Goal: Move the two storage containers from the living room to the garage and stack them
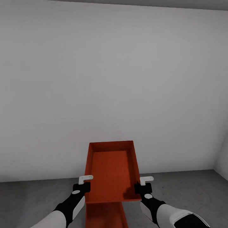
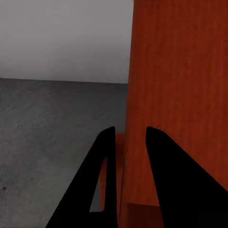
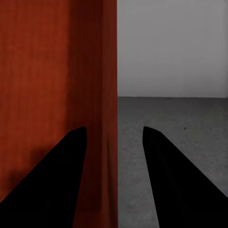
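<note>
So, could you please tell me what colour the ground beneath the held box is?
Dark grey concrete floor, clearest in the left wrist view.

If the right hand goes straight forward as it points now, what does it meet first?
Probably the grey floor, then the pale wall; depth is unclear. The right hand straddles the held container's side wall.

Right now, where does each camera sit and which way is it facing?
Head view: on the head, looking forward and down at the held container, the lower container, the floor and the grey wall; both forearms, the left tool and the right tool show.
Left wrist view: near the left tool, looking along its dark fingers straddling the container wall.
Right wrist view: near the right tool, likewise.
All share the held container, floor and wall.
</note>
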`<state>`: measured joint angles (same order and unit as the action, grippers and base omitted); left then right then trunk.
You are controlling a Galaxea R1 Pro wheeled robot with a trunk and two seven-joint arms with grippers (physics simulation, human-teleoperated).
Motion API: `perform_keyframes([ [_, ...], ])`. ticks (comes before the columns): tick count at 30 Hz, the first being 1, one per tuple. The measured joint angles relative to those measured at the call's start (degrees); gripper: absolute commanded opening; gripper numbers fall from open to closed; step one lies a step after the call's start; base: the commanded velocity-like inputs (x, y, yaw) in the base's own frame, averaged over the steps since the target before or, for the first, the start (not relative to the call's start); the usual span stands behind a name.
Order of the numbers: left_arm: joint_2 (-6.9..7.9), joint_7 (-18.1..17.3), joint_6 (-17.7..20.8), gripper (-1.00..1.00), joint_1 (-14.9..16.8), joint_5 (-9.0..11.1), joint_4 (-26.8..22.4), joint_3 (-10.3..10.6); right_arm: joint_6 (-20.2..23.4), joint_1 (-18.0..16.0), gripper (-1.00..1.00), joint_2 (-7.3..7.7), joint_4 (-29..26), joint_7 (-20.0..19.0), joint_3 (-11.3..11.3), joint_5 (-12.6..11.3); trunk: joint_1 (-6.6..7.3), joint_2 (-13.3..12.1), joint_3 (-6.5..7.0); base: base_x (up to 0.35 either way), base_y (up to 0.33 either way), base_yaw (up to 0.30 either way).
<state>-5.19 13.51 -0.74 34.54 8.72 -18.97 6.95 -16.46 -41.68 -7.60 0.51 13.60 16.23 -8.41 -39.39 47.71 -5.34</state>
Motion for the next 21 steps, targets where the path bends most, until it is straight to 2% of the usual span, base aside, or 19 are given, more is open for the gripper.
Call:
perform_keyframes([
  [3, 0.0, 0.01, 0.0, -1.0, -0.01, 0.0, -0.02, 0.01, 0.01, 0.0, -1.0, 0.0, 0.01, -0.01, -0.04, 0.03, 0.0, 0.0, 0.0, 0.0, 0.0, 0.127],
  [18, 0.01, 0.02, 0.0, -1.0, -0.01, -0.01, -0.02, -0.01, 0.03, -0.01, -1.0, -0.01, 0.0, -0.01, -0.06, 0.07, 0.0, 0.0, 0.0, 0.0, 0.0, 0.267],
  [21, -0.04, 0.03, -0.01, -1.0, -0.01, -0.04, -0.02, -0.03, -0.02, 0.0, -1.0, 0.04, 0.0, -0.04, -0.07, 0.07, 0.0, 0.0, 0.0, 0.0, 0.0, 0.127],
])
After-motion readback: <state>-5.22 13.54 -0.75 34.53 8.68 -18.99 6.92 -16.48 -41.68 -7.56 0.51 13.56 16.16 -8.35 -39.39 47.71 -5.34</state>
